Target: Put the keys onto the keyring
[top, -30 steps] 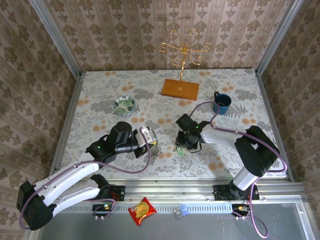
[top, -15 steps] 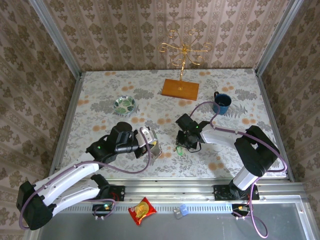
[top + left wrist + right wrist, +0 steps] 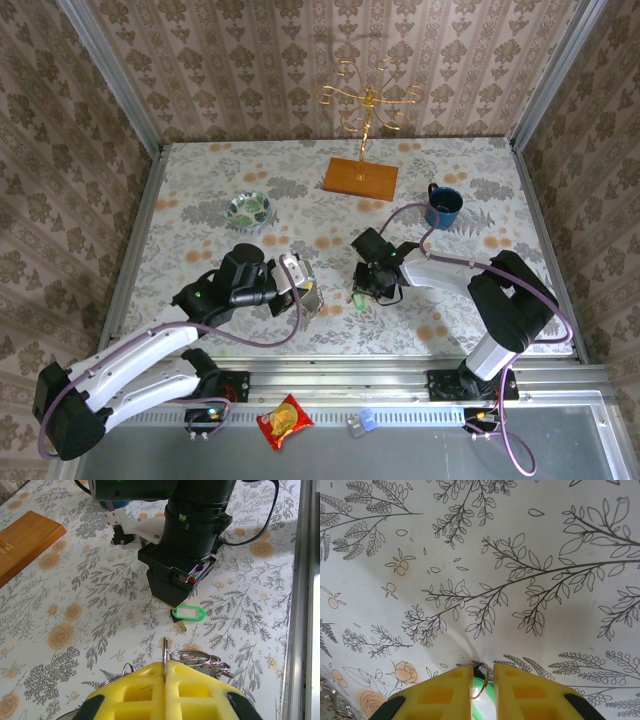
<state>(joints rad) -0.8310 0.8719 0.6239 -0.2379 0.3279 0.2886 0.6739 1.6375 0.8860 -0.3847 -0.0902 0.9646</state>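
Note:
My left gripper [image 3: 165, 664] is shut on the keyring's thin metal ring [image 3: 165, 652], which stands upright between the yellow fingers. Several more steel rings [image 3: 202, 661] bunch beside it on the right. In the top view the keyring [image 3: 310, 298] sits at the left gripper [image 3: 300, 285]. Just beyond lies the green-headed key [image 3: 188, 612], with a yellowish key blade [image 3: 179, 626] under it. My right gripper [image 3: 172, 602] stands straight over it. In the right wrist view its fingers [image 3: 483, 669] stand narrowly apart, with the key's small ring [image 3: 481, 680] and green head [image 3: 489, 697] filling the gap.
A patterned bowl [image 3: 249, 209] sits behind the left arm. The gold wire stand [image 3: 368, 105] on its wooden base [image 3: 361, 178] is at the back, with a blue mug [image 3: 443, 206] to its right. A red snack packet [image 3: 284, 421] lies on the front rail.
The right gripper's jaws have narrowed around the green key. Both arms have stayed where they were, and the left keeps its hold on the ring.

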